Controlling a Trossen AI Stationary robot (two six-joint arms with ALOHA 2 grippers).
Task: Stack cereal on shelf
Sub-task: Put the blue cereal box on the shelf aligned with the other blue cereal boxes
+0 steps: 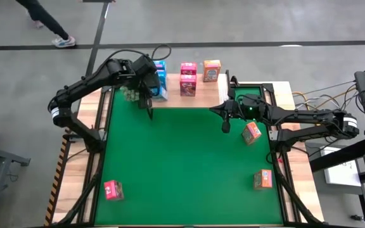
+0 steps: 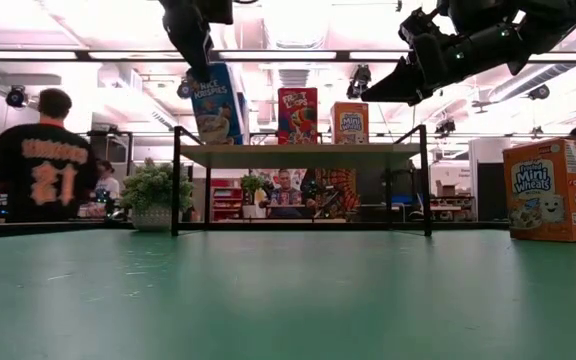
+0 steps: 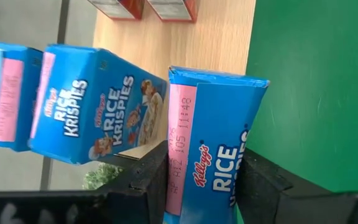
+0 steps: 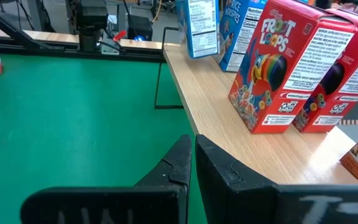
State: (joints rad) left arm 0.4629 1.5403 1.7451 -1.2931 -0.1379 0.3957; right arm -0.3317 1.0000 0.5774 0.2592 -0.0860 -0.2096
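The shelf (image 1: pixel 201 98) runs along the table's far edge, a light wooden top on black legs (image 2: pixel 298 155). On it stand two blue cereal boxes (image 3: pixel 98 106), pink-red ones (image 1: pixel 187 79) and an orange one (image 1: pixel 211 71). My left gripper (image 1: pixel 148 95) is at the shelf's left part, opening around a third blue cereal box (image 3: pixel 213 155). My right gripper (image 1: pixel 224 126) hovers shut above the mat, just in front of the shelf, with nothing between its fingers (image 4: pixel 193 162). My left gripper has the blue box between its two fingers (image 3: pixel 145 180), one on each of two opposite sides. It comes from above, slanting down onto the box's upper part (image 2: pixel 208 85). The box hangs nearly upright over the shelf's near edge. Whether its bottom touches the top I cannot tell.
Loose cereal boxes lie on the green mat: an orange one (image 1: pixel 251 133) by the right arm, another orange (image 1: pixel 262 180) at the near right, a pink one (image 1: pixel 113 190) at the near left. A small green plant (image 2: pixel 151 190) stands at the shelf's left end. People move beyond the table.
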